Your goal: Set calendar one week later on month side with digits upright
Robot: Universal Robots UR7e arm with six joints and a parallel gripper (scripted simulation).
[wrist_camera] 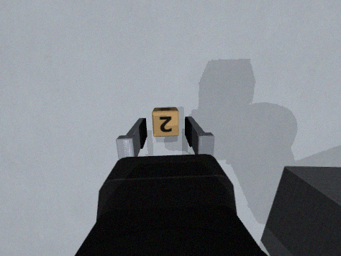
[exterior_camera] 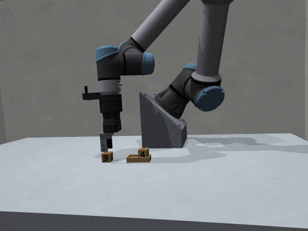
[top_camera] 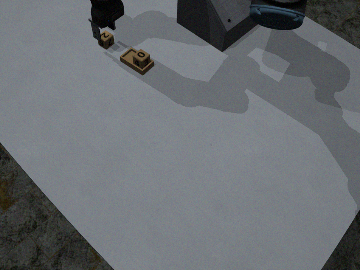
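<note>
A wooden cube [top_camera: 107,42] [exterior_camera: 106,157] [wrist_camera: 165,123] stands on the table left of the tray, 2 on top, 7 on its right side. Its 9 faces the exterior view, upright. The wooden tray [top_camera: 131,64] [exterior_camera: 131,159] lies flat; its left half is bare. The other cube [top_camera: 141,59] [exterior_camera: 143,152] stands in its right half, 0 on top, 3 on its right side, with an upright 4 towards the exterior camera. My gripper [top_camera: 105,34] [exterior_camera: 106,149] [wrist_camera: 165,126] is open and empty just above the loose cube, fingers pointing down to either side. No month's name is visible.
The grey robot pedestal [top_camera: 200,21] [exterior_camera: 161,129] [wrist_camera: 306,212] stands behind and to the right of the tray. The arm's shadow falls across the table [top_camera: 174,174] [exterior_camera: 154,189] around the tray. The table's front edge is far from both cubes.
</note>
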